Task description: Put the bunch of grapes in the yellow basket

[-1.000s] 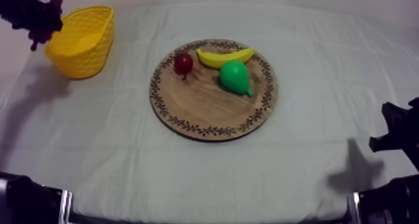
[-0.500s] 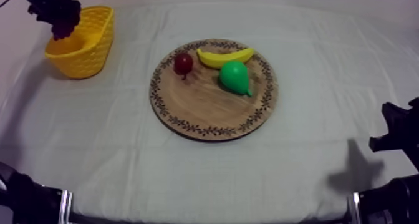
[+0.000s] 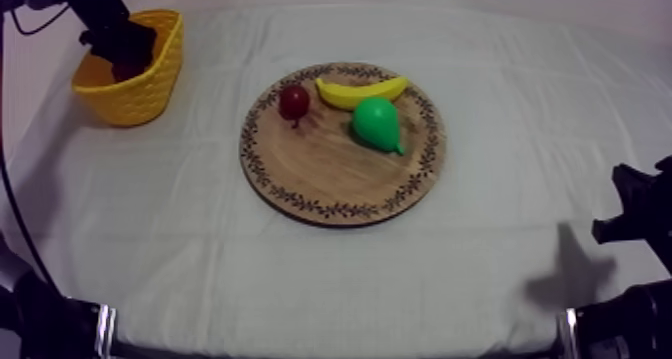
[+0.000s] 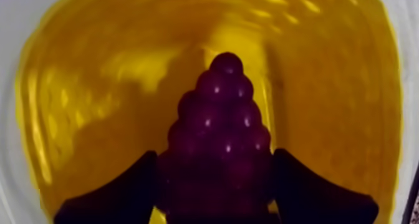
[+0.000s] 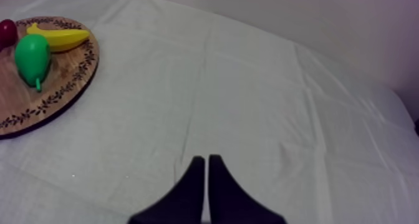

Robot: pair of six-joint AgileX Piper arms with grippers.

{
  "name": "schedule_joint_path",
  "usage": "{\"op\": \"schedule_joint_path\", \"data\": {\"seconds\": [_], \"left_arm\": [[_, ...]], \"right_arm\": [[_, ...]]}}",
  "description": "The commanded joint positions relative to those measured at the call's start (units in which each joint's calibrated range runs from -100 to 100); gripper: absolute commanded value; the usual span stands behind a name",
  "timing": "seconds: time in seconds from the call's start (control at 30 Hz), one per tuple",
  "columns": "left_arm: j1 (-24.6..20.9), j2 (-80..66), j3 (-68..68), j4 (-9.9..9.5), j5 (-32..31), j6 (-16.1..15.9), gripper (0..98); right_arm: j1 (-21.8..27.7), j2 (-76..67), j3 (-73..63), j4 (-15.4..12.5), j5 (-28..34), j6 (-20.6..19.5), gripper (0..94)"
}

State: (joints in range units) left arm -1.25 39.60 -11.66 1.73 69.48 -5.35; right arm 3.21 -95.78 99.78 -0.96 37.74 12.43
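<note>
The basket (image 3: pixel 135 98) is yellow, the bunch of grapes (image 4: pixel 218 126) dark purple. The wooden board (image 3: pixel 320 173) is brown, its rim patterned with dark leaves; the banana (image 3: pixel 360 90) is yellow, the pear (image 3: pixel 377 123) green, the small red fruit (image 3: pixel 294 101) dark red, the cloth (image 3: pixel 500 263) grey-white

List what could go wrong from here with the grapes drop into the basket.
1. The left claw is opening around the bunch of grapes over the yellow basket. The bunch might cling as the claw opens and ride back out.
2. In the top view the claw sits close to the basket's rim, so pulling away at a slant could snag and tip it.
</note>
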Motion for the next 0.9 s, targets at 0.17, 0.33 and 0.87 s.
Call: {"op": "schedule_joint_path", "data": {"seconds": [0.17,0.33,0.87], "left_arm": [[0.55,-1.88,1.87,0.05,-3.72,0.67,94.8],[0.68,-4.26,4.02,0.05,-5.04,1.03,96.7],[1.83,-31.94,31.87,0.0,-15.59,3.43,59.5]], "right_arm": [[0.01,0.02,-0.01,0.0,0.0,0.0,0.3],[0.01,0.02,-0.01,0.0,0.0,0.0,0.3],[0.01,0.02,-0.01,0.0,0.0,0.0,0.3]]}}
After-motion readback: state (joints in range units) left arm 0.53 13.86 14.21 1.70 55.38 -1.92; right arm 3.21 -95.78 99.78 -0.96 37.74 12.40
